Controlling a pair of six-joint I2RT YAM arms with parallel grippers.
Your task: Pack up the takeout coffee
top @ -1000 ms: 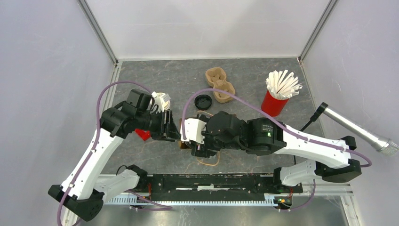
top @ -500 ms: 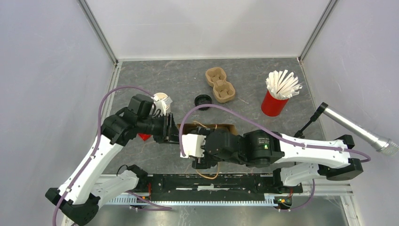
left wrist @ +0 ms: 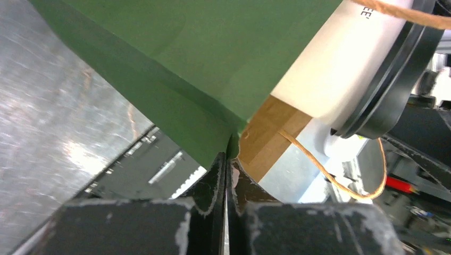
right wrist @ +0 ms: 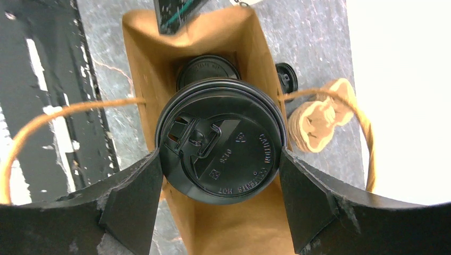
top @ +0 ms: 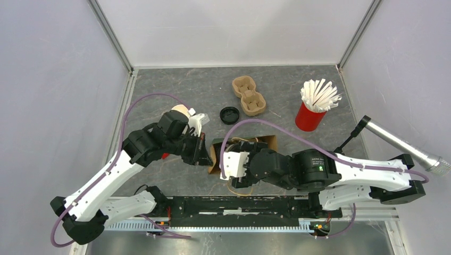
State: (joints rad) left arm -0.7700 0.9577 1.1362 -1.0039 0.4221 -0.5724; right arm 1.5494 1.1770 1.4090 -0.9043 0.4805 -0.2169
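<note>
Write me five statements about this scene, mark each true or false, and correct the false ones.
1. The right jaws hold the lidded coffee cup at the mouth of the bag. True.
2. The left jaws are open and hold nothing. False: they are shut on the bag's edge.
3. A loose black lid lies on the table beside the cardboard carrier. True.
4. The red cup of straws lies tipped over. False: it stands upright, right of the carrier.
5. The coffee cup has no lid. False: a black lid is on it.
</note>
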